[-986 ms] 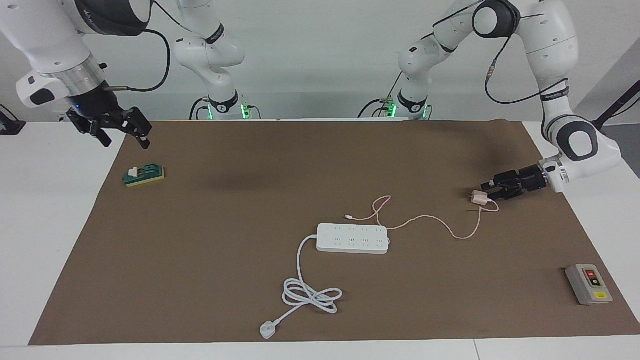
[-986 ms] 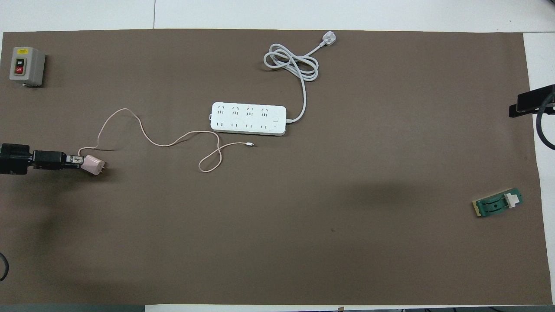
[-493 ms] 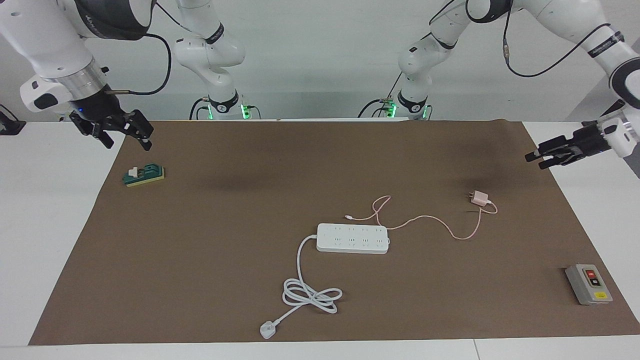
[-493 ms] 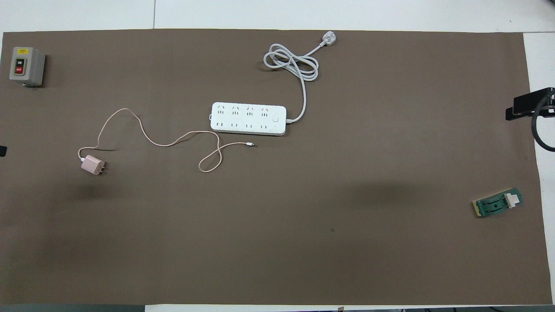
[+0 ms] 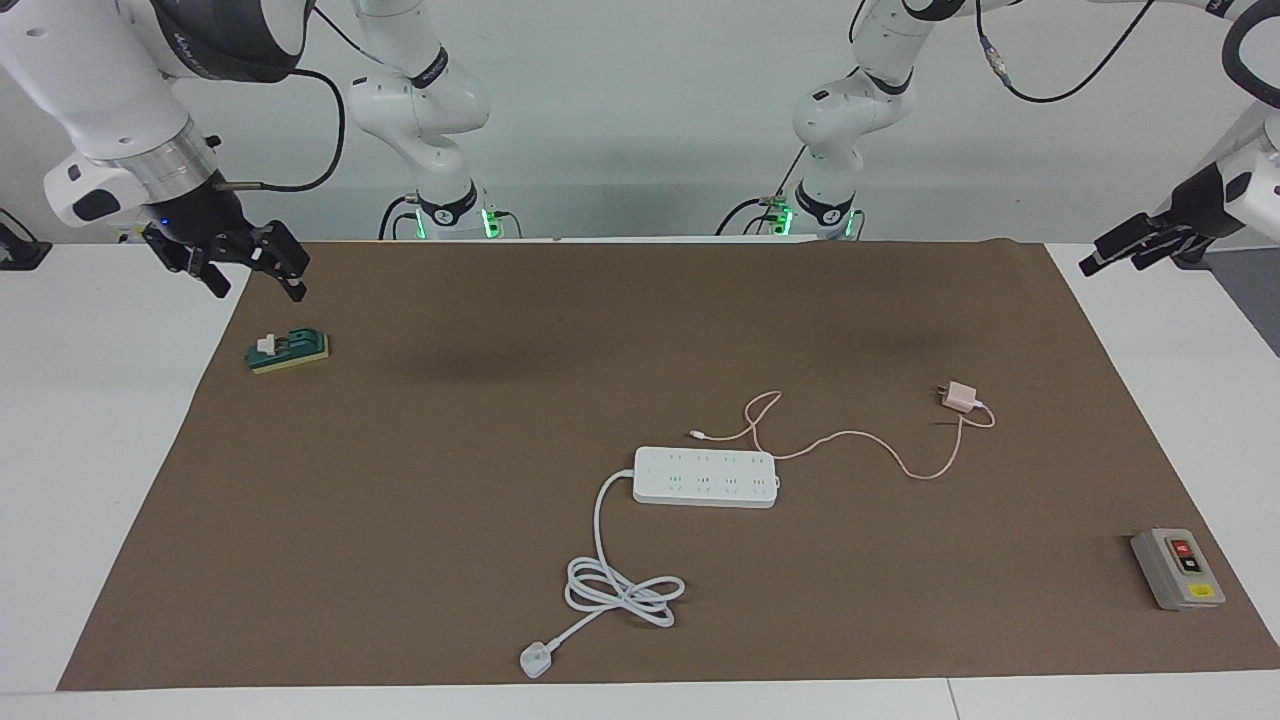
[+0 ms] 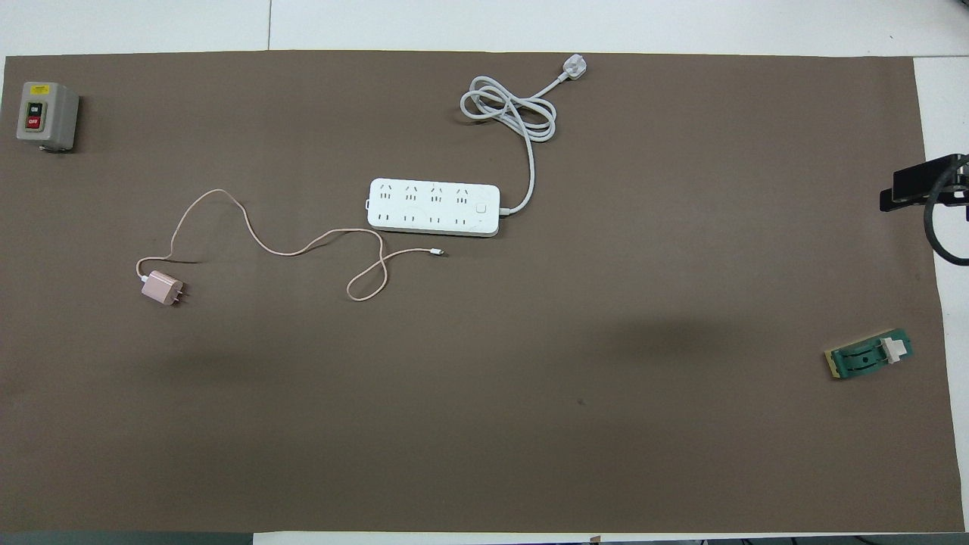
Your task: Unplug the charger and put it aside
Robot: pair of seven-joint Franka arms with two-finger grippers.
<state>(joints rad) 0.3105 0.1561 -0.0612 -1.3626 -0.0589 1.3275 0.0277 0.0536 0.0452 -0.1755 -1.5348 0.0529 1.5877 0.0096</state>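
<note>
Your charger point(image 5: 963, 396) lies unplugged, well apart from the power strip point(image 5: 706, 477), toward the left arm's end. Left gripper point(image 5: 1122, 249) is raised off the mat, empty; right gripper point(image 5: 248, 266) waits, fingers spread.

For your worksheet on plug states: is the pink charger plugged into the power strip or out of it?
Out. The charger lies on the mat apart from the power strip, toward the left arm's end, prongs bare.

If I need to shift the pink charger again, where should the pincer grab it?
Probably the charger by its cube body, coming from above and closing across its two plain sides: the prongs stick out of one end toward the right arm's end of the table, the cable leaves the other.
</note>
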